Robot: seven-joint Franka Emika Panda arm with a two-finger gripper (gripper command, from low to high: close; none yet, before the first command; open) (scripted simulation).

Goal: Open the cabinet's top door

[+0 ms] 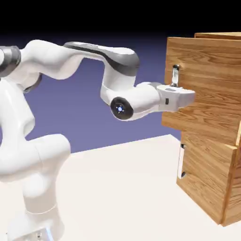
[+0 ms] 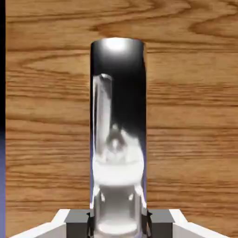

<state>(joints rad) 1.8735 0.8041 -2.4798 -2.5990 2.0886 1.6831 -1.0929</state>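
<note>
The cabinet (image 1: pixel 212 188) of orange-brown grained wood stands at the exterior view's right. Its top door (image 1: pixel 207 70) carries a thin vertical silver handle (image 1: pixel 175 75) near its left edge. My gripper (image 1: pixel 181 96) is pressed against this door, just below the part of the handle that shows. In the hand view the silver handle (image 2: pixel 118 116) runs up the middle, large, in front of the top door's wood (image 2: pixel 195 116). My gripper (image 2: pixel 118 223) is shut on the handle, and its grey fingertips (image 2: pixel 76 223) show at either side of the bar's base.
Below the top door is the shorter lower door (image 1: pixel 207 174) with a white handle (image 1: pixel 181 160). The white arm (image 1: pixel 117 80) reaches across from the exterior view's left above the pale table (image 1: pixel 127 188).
</note>
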